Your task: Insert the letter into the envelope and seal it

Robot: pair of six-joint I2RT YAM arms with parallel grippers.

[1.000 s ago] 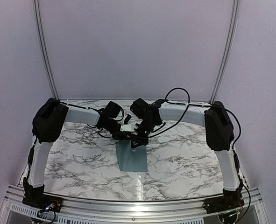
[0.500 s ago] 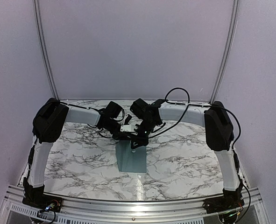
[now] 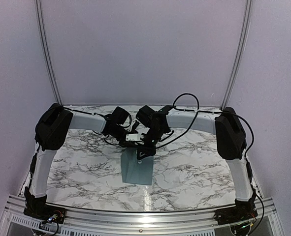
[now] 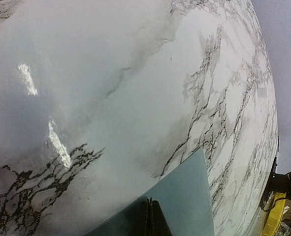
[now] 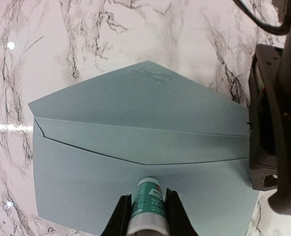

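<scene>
Both arms are reaching in toward the middle of the marble table [image 3: 199, 164], where the envelope [image 3: 138, 171] is lying just in front of their wrists, on the side nearer the bases. The blue-grey paper is lying with its triangular flap opened out, the point of the flap aiming away from the right wrist camera. The right gripper [image 5: 146, 210] is hanging directly over the envelope's body, and its two fingers are pinching a small white-and-teal tube [image 5: 146, 192] between them. The tube's end is pointing at the paper just below the slanted edge of the pocket; I cannot tell whether it is touching. The left gripper [image 4: 148, 220] is sitting at the envelope's side edge, its fingers pressed tight together with no gap showing. They are overlapping the blue paper there and seem to be nipping that edge. From the left wrist camera, one corner of the envelope is jutting out over the veined marble.
</scene>
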